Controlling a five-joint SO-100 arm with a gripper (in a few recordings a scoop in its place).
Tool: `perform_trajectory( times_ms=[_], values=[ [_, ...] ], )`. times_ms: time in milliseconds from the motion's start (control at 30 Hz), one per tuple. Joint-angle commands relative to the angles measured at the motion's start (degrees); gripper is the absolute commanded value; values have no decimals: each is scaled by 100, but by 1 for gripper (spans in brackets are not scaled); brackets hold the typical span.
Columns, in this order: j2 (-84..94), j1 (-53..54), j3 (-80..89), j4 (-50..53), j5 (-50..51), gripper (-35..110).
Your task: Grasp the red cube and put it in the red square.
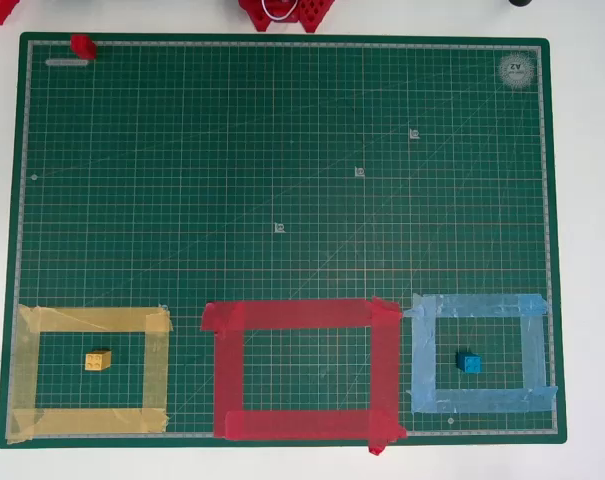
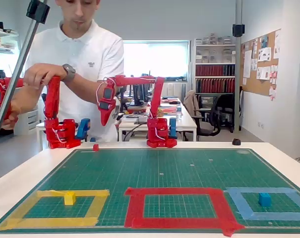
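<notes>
The red cube (image 1: 82, 45) lay at the upper left corner of the green mat (image 1: 282, 150) in the overhead view, far from the red square (image 1: 302, 370) at the lower middle. In the fixed view the pincer (image 2: 106, 119) hung behind the mat, pointing down, holding nothing; how far open it was I could not tell. A yellow cube (image 1: 98, 360) sat inside the yellow outline (image 1: 87, 320), and a blue cube (image 1: 469, 363) inside the light-blue outline (image 1: 479, 305).

From overhead my arm (image 1: 279, 12) is chopped off by the top edge, so just the base shows. In the fixed view my gripper (image 2: 106, 115) is too small and all red, so I can't tell how the jaws sit. Mat's (image 2: 269, 163) front corners get cropped too.
</notes>
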Motion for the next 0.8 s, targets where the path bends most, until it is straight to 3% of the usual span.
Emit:
perform_trajectory(
  times_ms=[0, 767],
  values=[
    [-132, -229, -9, -316, -132, 0],
    [-220, -642, -554, -114, -343, 2]
  ],
)
